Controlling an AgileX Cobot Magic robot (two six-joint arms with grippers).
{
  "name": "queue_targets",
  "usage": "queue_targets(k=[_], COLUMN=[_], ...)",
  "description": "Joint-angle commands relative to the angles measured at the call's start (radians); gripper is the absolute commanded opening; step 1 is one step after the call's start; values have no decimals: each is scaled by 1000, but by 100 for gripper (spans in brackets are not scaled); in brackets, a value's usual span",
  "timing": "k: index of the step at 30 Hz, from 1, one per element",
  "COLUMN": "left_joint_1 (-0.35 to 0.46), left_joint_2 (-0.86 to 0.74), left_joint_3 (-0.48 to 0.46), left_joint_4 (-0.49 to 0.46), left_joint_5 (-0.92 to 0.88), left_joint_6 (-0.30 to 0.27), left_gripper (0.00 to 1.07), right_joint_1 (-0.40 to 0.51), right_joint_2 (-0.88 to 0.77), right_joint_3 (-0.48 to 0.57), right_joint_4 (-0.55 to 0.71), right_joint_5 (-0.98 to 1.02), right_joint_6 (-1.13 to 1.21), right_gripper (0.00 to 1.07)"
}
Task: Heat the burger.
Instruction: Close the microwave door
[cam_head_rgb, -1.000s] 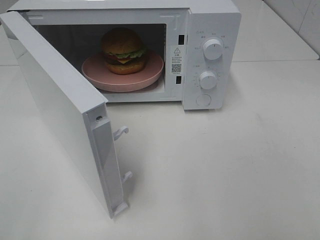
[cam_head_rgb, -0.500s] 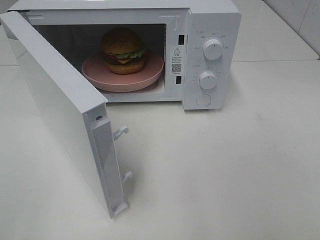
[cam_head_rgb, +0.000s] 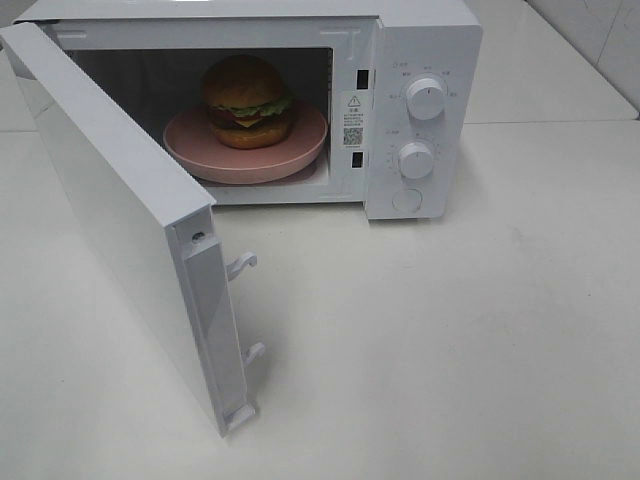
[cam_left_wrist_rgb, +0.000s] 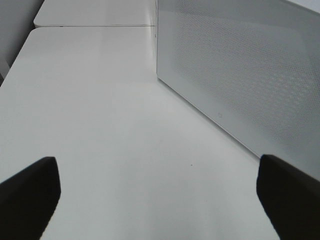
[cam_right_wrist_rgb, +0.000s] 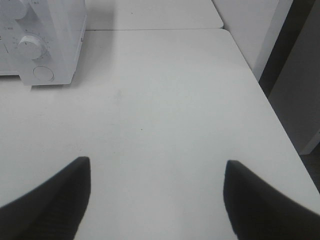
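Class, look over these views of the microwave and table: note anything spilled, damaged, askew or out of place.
Nothing stands out. The burger sits upright on the pink plate inside the microwave, whose door stands wide open. No spill or damage shows on the table.

Burger (cam_head_rgb: 247, 100): bun smooth with a light gloss.
Plate (cam_head_rgb: 255, 166): pink, smooth, with a soft sheen.
Microwave (cam_head_rgb: 425, 35): white casing, smooth and half-matt.
Door (cam_left_wrist_rgb: 240, 75): white and glossy, with a fine dotted pattern.
Knobs (cam_head_rgb: 426, 100): white, smooth, look like plastic.
Table (cam_head_rgb: 450, 350): white, smooth, slightly shiny.
Left gripper (cam_left_wrist_rgb: 157, 165): black, matt.
Right gripper (cam_right_wrist_rgb: 156, 165): black, matt.
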Motion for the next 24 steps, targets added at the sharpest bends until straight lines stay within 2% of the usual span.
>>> queue_targets(k=[1, 6, 8, 11, 13, 14, 15, 16, 19, 21, 22, 23, 24], left_joint_1=[4, 4, 4, 4, 4, 4, 4, 4, 4, 4, 4, 4, 4], left_joint_2=[-4, -4, -4, -4, 22, 22, 38, 73, 98, 209, 209, 231, 285], left_joint_3=[-30, -33, -33, -33, -33, -33, -33, -33, -33, -33, -33, -33, -33], left_joint_4=[-21, -21, -21, -21, 0, 0, 7, 17, 21, 30, 30, 26, 17], left_joint_5=[-97, -230, -323, -355, -445, -445, -459, -488, -504, -575, -575, -592, -639], left_joint_6=[-8, -8, -8, -8, -8, -8, -8, -7, -7, -4, -4, -4, -4], left_gripper=[100, 95, 87, 84, 63, 63, 58, 48, 44, 20, 20, 13, 0], right_joint_1=[-2, -2, -2, -2, -2, -2, -2, -2, -2, -2, -2, -2, -2], right_joint_2=[-26, -26, -26, -26, -26, -26, -26, -26, -26, -26, -26, -26, -26], right_joint_3=[0, 0, 0, 0, 0, 0, 0, 0, 0, 0, 0, 0, 0], right_joint_4=[2, 2, 2, 2, 2, 2, 2, 2, 2, 2, 2, 2, 2], right_joint_5=[-8, -8, -8, -8, -8, -8, -8, -8, -8, -8, -8, -8, -8], right_joint_6=[-10, -10, -10, -10, -10, -10, -10, -10, -10, -10, -10, -10, -10], right_gripper=[72, 72, 72, 72, 72, 72, 72, 72, 72, 72, 72, 72, 72])
